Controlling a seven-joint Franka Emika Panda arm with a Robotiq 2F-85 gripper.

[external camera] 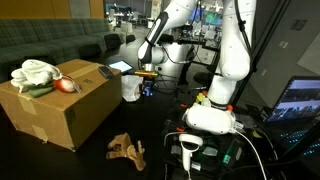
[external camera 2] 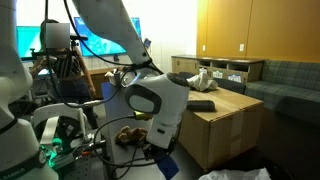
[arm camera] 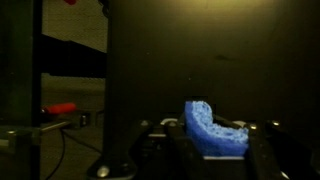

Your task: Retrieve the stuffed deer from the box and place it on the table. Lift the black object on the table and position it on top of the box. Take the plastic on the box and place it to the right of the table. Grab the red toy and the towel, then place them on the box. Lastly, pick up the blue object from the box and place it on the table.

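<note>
My gripper (arm camera: 215,150) is shut on the blue object (arm camera: 213,128), a rough blue foam-like piece that sits between the fingers in the wrist view. In an exterior view the gripper (external camera: 148,78) hangs just past the far right corner of the cardboard box (external camera: 70,115), above the table. The pale towel (external camera: 35,72), the red toy (external camera: 65,85) and a dark object (external camera: 40,91) lie on the box top. The black object (external camera 2: 200,105) and the towel (external camera 2: 200,78) show on the box (external camera 2: 230,125). The brown stuffed deer (external camera: 127,150) lies on the table in front. The white plastic (external camera: 130,87) stands beside the gripper.
The robot base (external camera: 212,115) and a VR controller (external camera: 189,150) stand to the right with cables. A sofa (external camera: 60,45) is behind the box. A laptop screen (external camera: 300,100) is at the far right. In an exterior view the arm (external camera 2: 160,100) hides the table's middle.
</note>
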